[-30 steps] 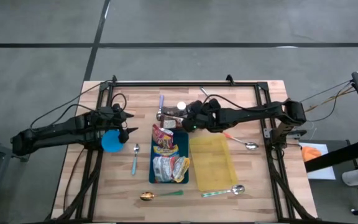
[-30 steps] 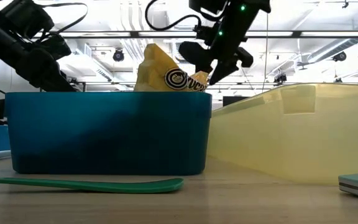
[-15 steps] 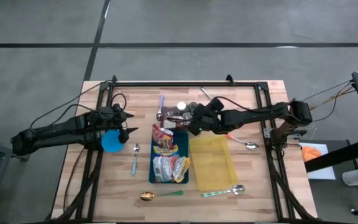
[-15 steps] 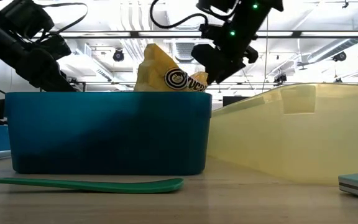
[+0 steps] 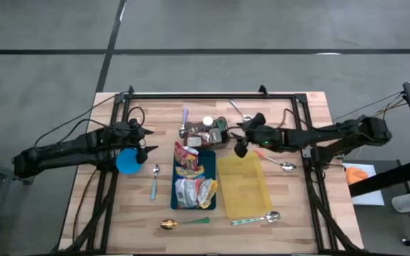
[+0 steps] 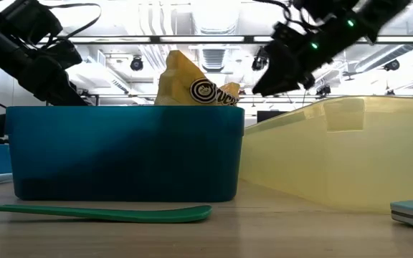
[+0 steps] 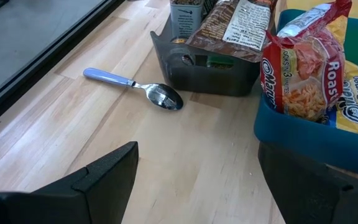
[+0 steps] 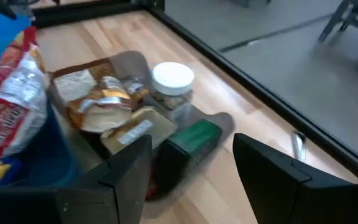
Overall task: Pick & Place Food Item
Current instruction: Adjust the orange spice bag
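Wooden tabletop held a blue bin (image 5: 195, 181) already stuffed with noodle packets (image 5: 186, 160). Right gripper (image 5: 242, 139) hovered empty, jaws spread, beside the dark tray (image 8: 191, 140) of remaining snacks; it was drawing back. Left gripper (image 5: 145, 144) waited open.

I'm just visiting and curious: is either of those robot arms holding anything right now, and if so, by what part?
Nothing is held. The left end effector is open by the blue bowl; the right end effector is open and empty beside the dark tray.
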